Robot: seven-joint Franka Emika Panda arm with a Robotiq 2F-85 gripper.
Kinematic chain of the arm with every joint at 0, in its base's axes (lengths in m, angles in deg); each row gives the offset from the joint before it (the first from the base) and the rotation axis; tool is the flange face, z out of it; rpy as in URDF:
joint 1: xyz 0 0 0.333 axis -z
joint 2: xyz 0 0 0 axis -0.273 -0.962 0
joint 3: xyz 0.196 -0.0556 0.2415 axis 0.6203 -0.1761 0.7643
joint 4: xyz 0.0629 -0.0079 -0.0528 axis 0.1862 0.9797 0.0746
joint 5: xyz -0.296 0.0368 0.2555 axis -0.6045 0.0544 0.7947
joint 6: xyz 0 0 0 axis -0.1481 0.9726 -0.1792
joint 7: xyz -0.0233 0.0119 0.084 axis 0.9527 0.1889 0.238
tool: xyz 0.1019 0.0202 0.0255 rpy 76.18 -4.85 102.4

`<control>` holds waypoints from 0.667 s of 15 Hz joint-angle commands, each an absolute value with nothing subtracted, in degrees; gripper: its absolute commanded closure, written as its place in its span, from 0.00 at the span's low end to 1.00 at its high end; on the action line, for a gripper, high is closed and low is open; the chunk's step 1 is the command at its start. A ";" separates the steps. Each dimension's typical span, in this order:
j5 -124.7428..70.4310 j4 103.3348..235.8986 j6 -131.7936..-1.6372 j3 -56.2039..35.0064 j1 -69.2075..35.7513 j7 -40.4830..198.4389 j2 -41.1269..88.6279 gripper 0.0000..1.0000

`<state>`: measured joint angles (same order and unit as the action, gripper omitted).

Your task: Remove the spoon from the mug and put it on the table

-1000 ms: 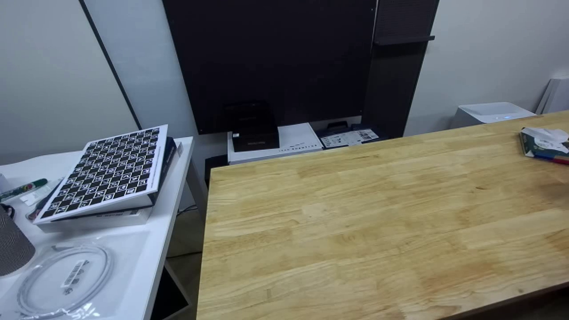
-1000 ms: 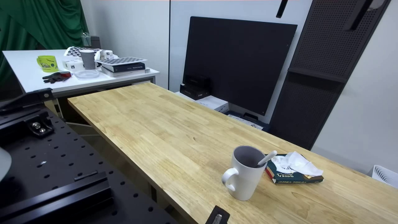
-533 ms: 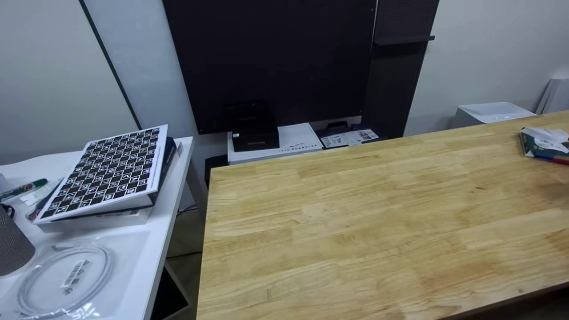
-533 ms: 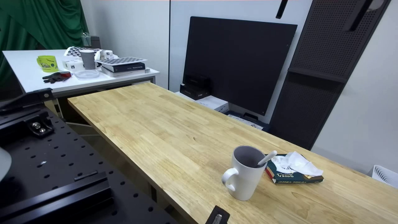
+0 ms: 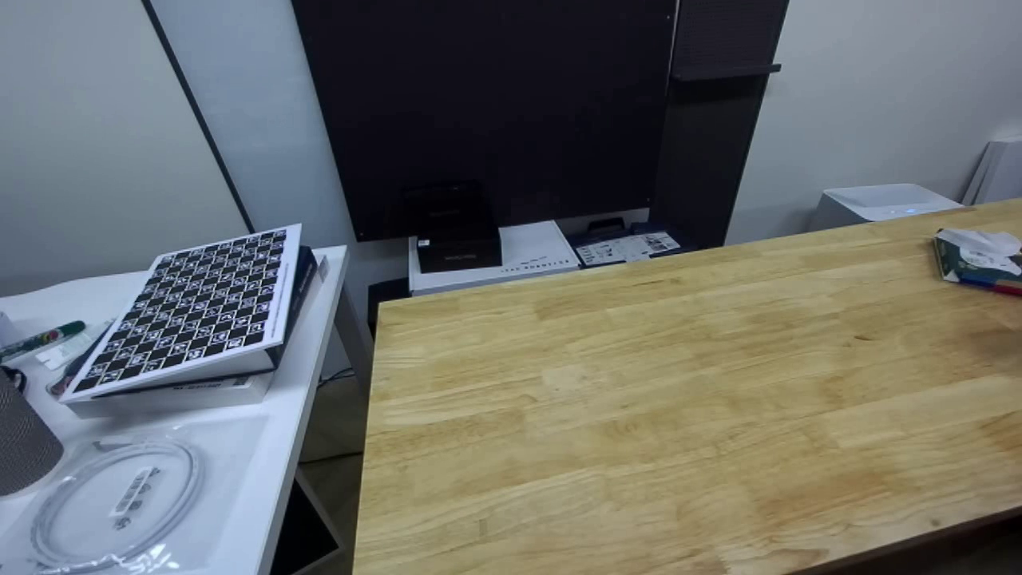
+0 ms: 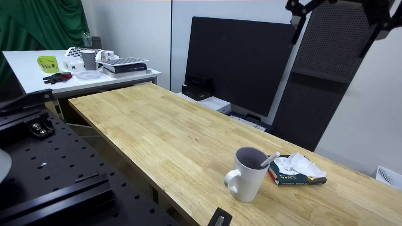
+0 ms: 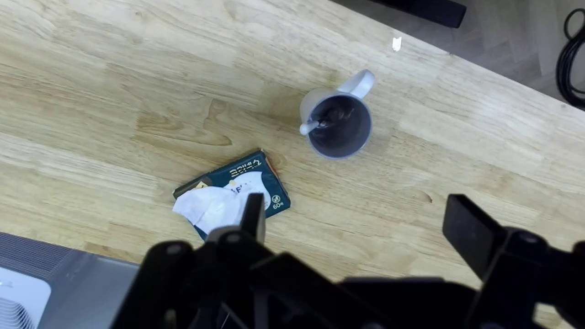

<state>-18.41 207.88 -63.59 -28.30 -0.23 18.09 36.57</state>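
A white mug with a grey inside stands upright on the light-brown wooden table, which also shows in an exterior view. The spoon leans in the mug, its pale handle end sticking out over the rim; its lower end is hidden inside. In the wrist view the mug is above centre, the spoon's handle over its left rim. My gripper is open and empty, high above the table. In the wrist view the gripper's fingers are wide apart, below the mug in the picture.
A green tissue pack with a white tissue lies close to the mug and shows in the wrist view. A black perforated platform runs along the table's side. A white desk with books and cups stands beyond the far end.
My gripper has come down into an exterior view; earlier only its fingertips showed at the top edge. The mug, spoon and tissue pack have not moved.
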 commanded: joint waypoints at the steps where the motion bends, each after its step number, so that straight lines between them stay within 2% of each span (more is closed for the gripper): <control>1: -12.97 201.38 -63.04 -26.11 2.68 14.68 29.43 0.00; 10: -6.46 192.36 -61.06 -20.87 8.94 14.04 18.42 0.00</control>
